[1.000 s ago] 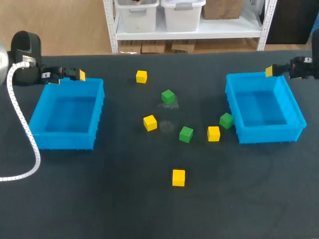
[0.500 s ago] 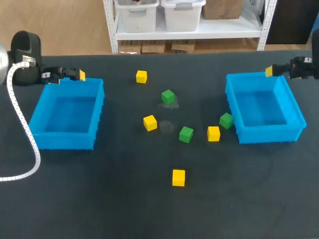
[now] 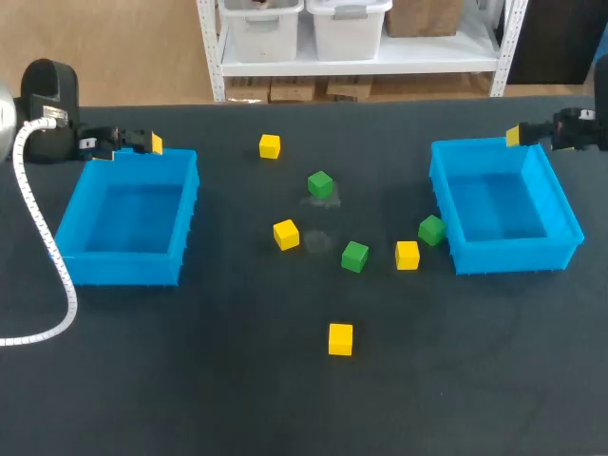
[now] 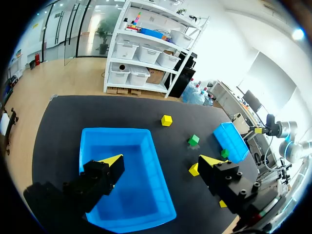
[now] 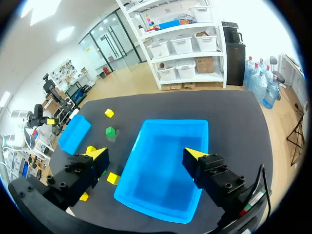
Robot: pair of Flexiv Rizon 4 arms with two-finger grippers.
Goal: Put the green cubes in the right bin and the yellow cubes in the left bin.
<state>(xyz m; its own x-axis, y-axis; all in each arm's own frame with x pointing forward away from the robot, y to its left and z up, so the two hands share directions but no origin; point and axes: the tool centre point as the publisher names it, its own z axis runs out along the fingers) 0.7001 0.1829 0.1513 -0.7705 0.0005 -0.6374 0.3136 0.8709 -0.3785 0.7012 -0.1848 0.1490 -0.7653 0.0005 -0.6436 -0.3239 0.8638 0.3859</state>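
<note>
Left gripper (image 4: 162, 161): its fingers were spread wide and nothing was pinched; it was positioned at the far rim of the left bin (image 3: 122, 269), well apart from every cube.
Right gripper (image 5: 146, 153): its fingers were likewise spread and nothing was held; it was positioned at the far rim of the right bin (image 3: 518, 258).
Risk, wall-side green cube (image 3: 432, 229): it was set just beside the right bin's outer wall, perhaps touching it; a finger lowered on that side could be caught on the wall, and the bin could be shoved.
Risk, neighbouring yellow cube (image 3: 408, 255): it was placed just beside that green one; it could be knocked aside, or pinched along with it and dropped in the wrong bin.
Risk, central green cube (image 3: 355, 256): it was near the neighbouring yellow cube too; a wide grasp could disturb both.
Risk, reach: the near yellow cube (image 3: 341, 338) was well apart from both bins; a loose grip could be lost on the long carry.
Remaining cubes: a far green cube (image 3: 321, 184), a far yellow cube (image 3: 270, 145) and a central yellow cube (image 3: 286, 234) were spaced out on the table (image 3: 190, 380).
Left bin contents: nothing was seen inside; no yellow cube had been delivered.
Right bin contents: nothing was seen inside; no green cube had been delivered.
</note>
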